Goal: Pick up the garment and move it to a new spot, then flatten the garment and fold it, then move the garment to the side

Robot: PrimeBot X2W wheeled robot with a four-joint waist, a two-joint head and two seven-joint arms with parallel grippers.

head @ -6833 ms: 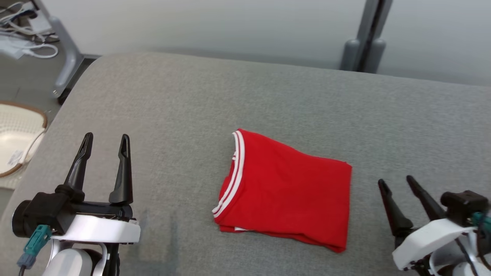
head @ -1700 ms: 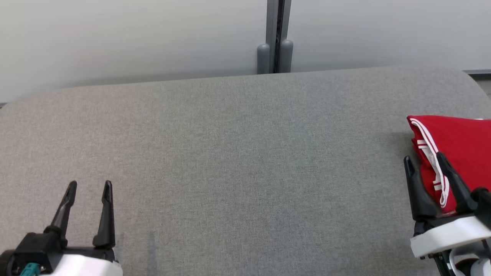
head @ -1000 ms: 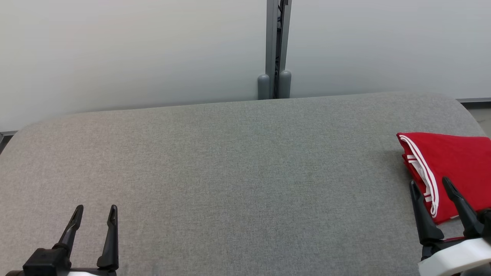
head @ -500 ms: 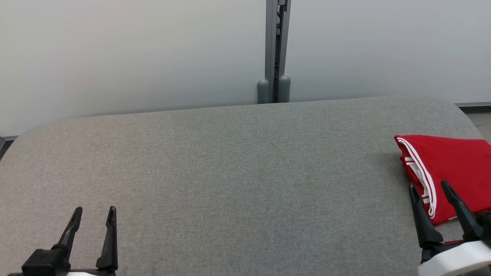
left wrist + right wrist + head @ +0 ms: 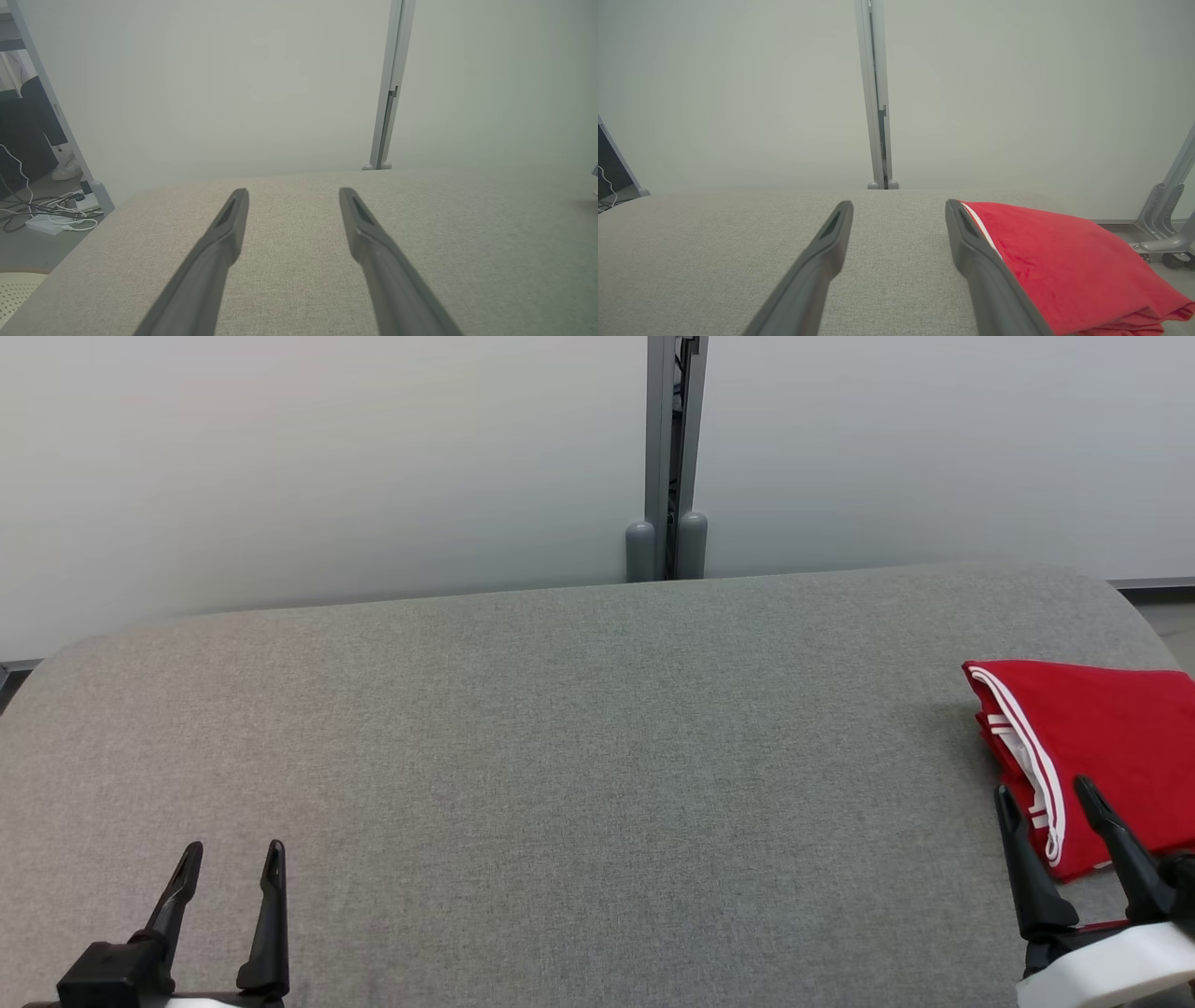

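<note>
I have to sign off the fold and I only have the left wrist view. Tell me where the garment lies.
Observer: In the head view the red garment lies folded at the right end of the grey table.
Operator: Report the right tool.
Observer: The right tool is open and holds nothing. In its wrist view the garment lies beside one finger, not between the two.
Operator: Name the edge facing the table's middle.
Observer: The white-striped trim faces the middle.
</note>
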